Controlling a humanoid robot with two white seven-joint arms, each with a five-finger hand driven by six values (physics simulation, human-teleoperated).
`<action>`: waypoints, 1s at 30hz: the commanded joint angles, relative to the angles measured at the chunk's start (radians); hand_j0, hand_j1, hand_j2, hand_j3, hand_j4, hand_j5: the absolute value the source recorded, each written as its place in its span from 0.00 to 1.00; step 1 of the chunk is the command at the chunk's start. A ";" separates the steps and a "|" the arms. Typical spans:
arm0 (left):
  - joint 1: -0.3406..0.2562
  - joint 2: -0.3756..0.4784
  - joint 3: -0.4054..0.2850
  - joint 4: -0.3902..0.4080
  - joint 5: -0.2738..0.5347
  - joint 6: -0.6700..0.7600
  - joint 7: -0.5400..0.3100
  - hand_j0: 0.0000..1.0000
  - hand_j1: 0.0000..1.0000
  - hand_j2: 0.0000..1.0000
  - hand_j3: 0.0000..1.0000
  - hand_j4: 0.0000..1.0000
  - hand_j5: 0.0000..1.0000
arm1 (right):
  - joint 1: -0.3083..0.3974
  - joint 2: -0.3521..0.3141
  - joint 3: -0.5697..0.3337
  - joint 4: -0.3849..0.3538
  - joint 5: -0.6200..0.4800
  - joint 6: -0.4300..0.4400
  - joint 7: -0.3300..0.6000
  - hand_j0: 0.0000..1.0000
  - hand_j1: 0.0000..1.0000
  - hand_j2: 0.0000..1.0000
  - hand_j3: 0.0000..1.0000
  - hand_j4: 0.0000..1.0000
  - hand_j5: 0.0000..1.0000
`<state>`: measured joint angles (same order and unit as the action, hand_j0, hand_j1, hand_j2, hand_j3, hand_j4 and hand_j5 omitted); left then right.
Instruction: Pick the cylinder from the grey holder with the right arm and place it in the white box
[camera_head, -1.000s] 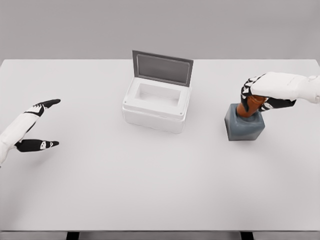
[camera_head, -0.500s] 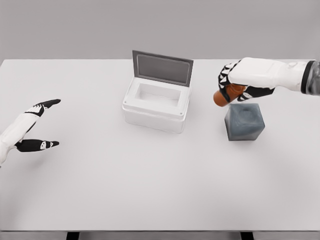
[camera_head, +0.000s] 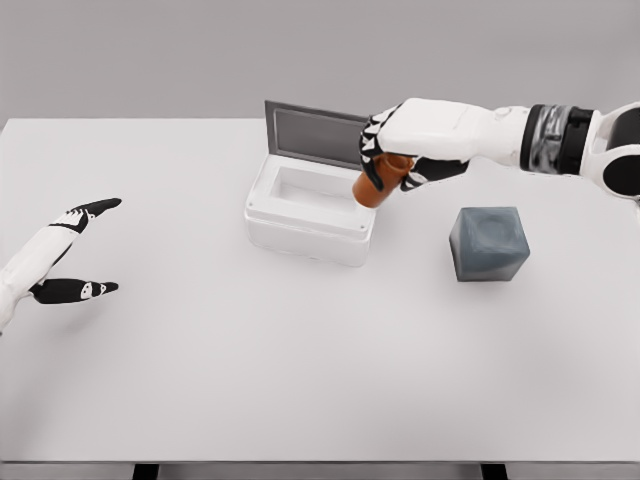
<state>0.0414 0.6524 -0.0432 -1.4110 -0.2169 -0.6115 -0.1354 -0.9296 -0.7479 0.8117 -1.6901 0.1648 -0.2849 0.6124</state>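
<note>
Over the right rim of the white box (camera_head: 300, 225), the right hand (camera_head: 415, 140) holds the orange-brown cylinder (camera_head: 377, 186) with its fingers wrapped around the upper part — only the lower end shows below the palm, tilted, with its base toward the box. The cylinder is in the air, its lower end in front of the box's right-hand edge as seen from the head camera; whether it is above the cavity or just beside it cannot be told from this view. The right arm reaches in from the picture's right, white with a dark and silver band near the wrist.

No brand, label or writing can be read on anything here: the box, the cylinder and the grey holder (camera_head: 488, 243) show plain surfaces.

The box stands near the middle of the white table (camera_head: 300, 380), toward the far side. Its lid (camera_head: 322, 133) is up and leans back, the grey inner face toward the camera, and the shallow white cavity lies open below it. The hand overlaps the lid's right end in the picture. The grey holder sits to the right of the box, well apart from it, a dark block with bevelled edges and a shallow hollow in its top; nothing stands in it.

The left hand (camera_head: 70, 255) rests at the table's left edge, far from the box — its black-tipped fingers spread, thumb and forefinger apart, with nothing between them.
</note>
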 joint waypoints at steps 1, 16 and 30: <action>0.000 0.001 0.000 0.000 0.007 0.001 0.000 1.00 1.00 1.00 1.00 1.00 1.00 | -0.002 0.033 0.001 0.032 0.001 0.004 -0.002 0.26 0.26 0.26 0.26 0.26 0.26; 0.000 0.001 0.000 0.000 0.007 0.001 0.000 1.00 1.00 1.00 1.00 1.00 1.00 | -0.035 0.102 0.044 0.161 0.044 0.003 -0.002 0.27 0.27 0.27 0.27 0.27 0.27; 0.000 0.001 0.000 0.000 0.007 0.001 0.000 1.00 1.00 1.00 1.00 1.00 1.00 | -0.048 0.133 0.060 0.175 0.067 0.006 -0.002 0.29 0.29 0.29 0.29 0.29 0.29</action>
<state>0.0414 0.6524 -0.0431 -1.4108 -0.2169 -0.6115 -0.1354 -0.9787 -0.6172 0.8693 -1.5164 0.2346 -0.2812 0.6115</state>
